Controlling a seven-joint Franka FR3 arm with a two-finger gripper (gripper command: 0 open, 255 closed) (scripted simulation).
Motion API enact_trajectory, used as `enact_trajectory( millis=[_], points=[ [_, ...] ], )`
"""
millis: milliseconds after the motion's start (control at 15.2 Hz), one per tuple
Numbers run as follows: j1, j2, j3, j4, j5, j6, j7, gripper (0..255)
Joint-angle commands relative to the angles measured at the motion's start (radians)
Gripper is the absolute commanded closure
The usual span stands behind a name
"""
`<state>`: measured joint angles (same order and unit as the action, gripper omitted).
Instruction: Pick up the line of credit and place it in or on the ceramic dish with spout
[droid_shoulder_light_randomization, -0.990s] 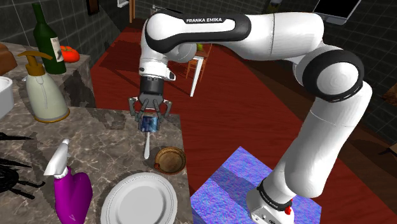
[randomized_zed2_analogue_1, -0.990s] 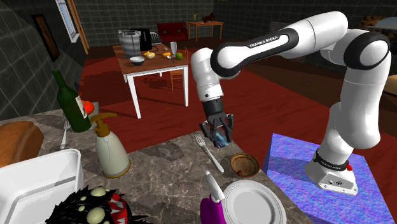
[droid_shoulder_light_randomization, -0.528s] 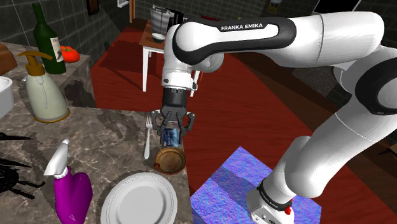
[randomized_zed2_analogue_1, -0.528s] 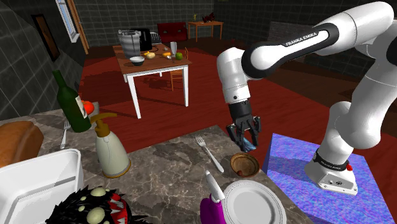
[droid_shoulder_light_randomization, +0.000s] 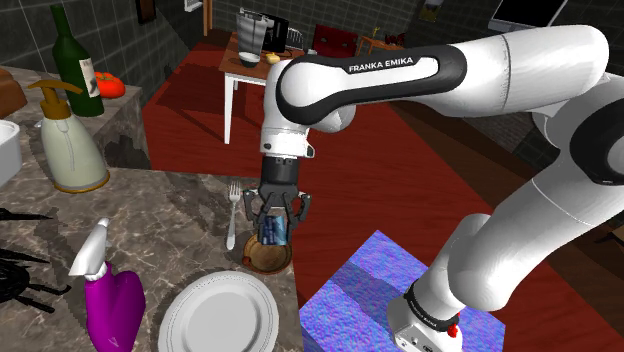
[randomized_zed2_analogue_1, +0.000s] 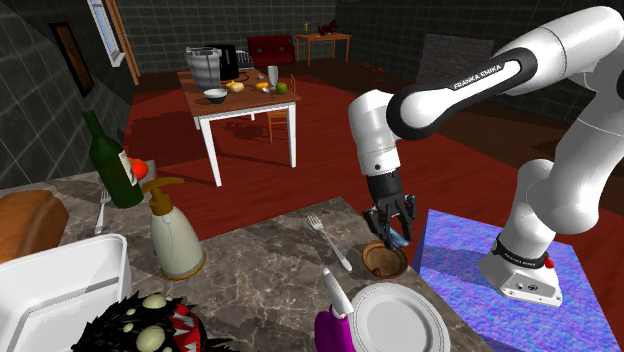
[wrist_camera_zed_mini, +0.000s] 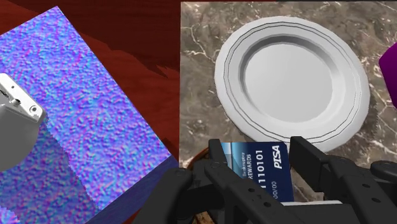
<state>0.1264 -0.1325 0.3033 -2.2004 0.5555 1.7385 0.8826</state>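
Observation:
A blue credit card (wrist_camera_zed_mini: 261, 170) with white numbers stands on edge between my black fingers (wrist_camera_zed_mini: 217, 157), and my gripper (wrist_camera_zed_mini: 259, 159) is shut on it. In the shoulder view the gripper (droid_shoulder_light_randomization: 272, 235) hangs pointing down with the card (droid_shoulder_light_randomization: 272, 229) just above a small brown dish with a spout (droid_shoulder_light_randomization: 266, 257), near the marble counter's corner. The second exterior view has the gripper (randomized_zed2_analogue_1: 391, 235) and card (randomized_zed2_analogue_1: 394, 238) directly over the dish (randomized_zed2_analogue_1: 383, 262). Whether the card touches the dish I cannot tell.
A white plate (droid_shoulder_light_randomization: 218, 313) lies beside the dish, a fork (droid_shoulder_light_randomization: 232, 213) on its other side. A purple spray bottle (droid_shoulder_light_randomization: 112, 300), a cream dispenser (droid_shoulder_light_randomization: 66, 142) and a green wine bottle (droid_shoulder_light_randomization: 76, 58) stand further along the counter (droid_shoulder_light_randomization: 160, 215). The blue-topped stand (droid_shoulder_light_randomization: 375, 285) sits past the edge.
The gripper has carried the card from over the fork toward the counter corner, and it has come down to just above the brown dish.

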Motion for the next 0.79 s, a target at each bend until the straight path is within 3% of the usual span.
enact_trajectory(
  millis=[0, 726],
  points=[
    [0.002, 0.01, 0.003, -0.016, 0.002, 0.024, -0.008, 255],
    [0.007, 0.066, 0.013, -0.075, 0.008, 0.132, -0.05, 255]
  ],
)
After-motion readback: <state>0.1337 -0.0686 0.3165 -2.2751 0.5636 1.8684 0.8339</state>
